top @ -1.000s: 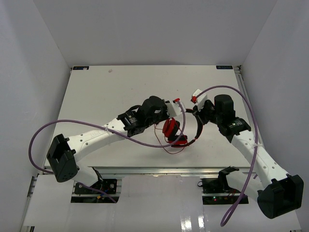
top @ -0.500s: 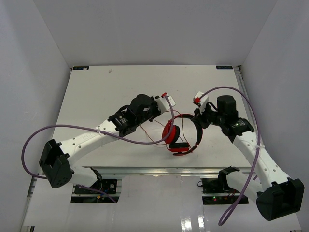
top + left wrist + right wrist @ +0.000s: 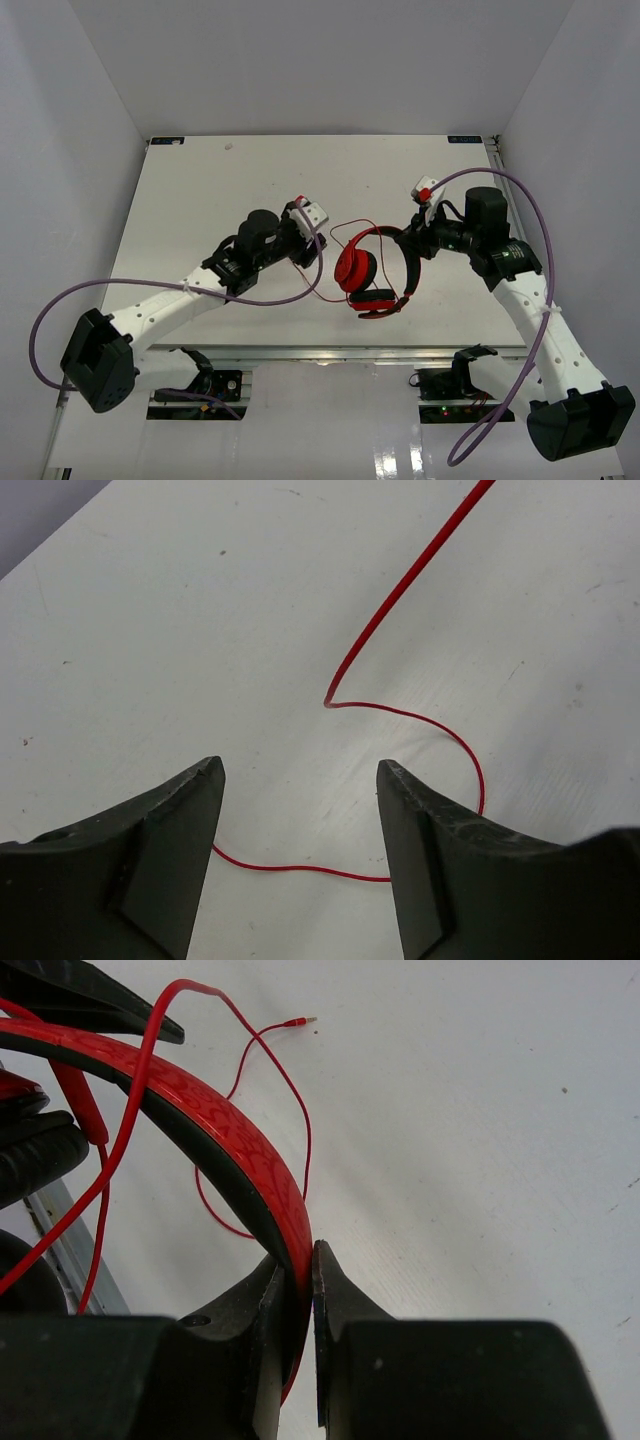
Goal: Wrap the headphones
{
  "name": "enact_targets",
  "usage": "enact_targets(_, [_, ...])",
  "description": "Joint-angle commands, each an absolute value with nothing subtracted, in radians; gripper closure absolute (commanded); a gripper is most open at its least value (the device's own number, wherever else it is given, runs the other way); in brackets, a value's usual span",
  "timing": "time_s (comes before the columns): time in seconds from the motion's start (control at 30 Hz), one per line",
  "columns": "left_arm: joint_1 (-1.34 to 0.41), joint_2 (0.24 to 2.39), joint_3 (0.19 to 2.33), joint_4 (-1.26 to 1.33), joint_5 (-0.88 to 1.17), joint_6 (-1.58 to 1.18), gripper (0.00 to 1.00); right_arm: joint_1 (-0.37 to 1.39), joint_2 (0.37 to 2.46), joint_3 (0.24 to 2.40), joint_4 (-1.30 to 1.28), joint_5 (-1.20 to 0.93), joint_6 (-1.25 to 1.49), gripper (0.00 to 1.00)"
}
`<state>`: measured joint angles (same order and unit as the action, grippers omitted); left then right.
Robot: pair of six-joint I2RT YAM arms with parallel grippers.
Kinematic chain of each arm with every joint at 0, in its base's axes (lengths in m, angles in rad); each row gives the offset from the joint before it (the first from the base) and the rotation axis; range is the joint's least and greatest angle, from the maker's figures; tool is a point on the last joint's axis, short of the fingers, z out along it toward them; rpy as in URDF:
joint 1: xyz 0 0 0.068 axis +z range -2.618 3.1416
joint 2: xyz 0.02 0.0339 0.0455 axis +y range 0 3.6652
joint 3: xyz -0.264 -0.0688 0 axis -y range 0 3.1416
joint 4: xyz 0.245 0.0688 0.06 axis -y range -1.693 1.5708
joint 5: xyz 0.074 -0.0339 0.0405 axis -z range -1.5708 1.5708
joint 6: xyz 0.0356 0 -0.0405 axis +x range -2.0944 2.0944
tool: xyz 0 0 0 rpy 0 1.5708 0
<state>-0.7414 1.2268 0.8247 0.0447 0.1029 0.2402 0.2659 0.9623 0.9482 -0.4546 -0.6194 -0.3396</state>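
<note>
The left gripper (image 3: 300, 772) has pulled back to the left, away from the headphones (image 3: 356, 268), so they now show uncovered in the top view. It hovers well above the counter (image 3: 150, 610) with its jaws apart and nothing between them. The cord (image 3: 405, 585) lies loose under it, with one kink and one curve. The headphones are at the near middle of the counter, between both grippers. The right gripper (image 3: 300, 1265) has its jaws clamped on the band (image 3: 215, 1135), and the plug (image 3: 308, 1021) lies free on the counter beyond.

I judge that the step in hand is to catch the cord. For this the left jaws should come down across one straight strand, not the kink, and close fully, because the cord is thin. The right gripper should hold firm while the cord is led around the band with light tension only.
</note>
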Motion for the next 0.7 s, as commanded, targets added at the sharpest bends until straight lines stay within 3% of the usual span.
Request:
enact_targets(0.0, [-0.694, 1.131, 0.71, 0.25, 0.247, 0.068, 0.25, 0.254, 0.948, 1.007, -0.448, -0.698, -0.275, 0.92])
enact_targets(0.23, [-0.684, 1.191, 0.54, 0.591, 0.365, -0.163, 0.09, 0.248, 0.965, 1.047, -0.475, -0.737, -0.256, 0.92])
enact_targets(0.67, [-0.698, 1.615, 0.641, 0.97, 0.407, -0.379, 0.07, 0.21, 0.978, 1.067, -0.474, -0.777, -0.226, 0.92])
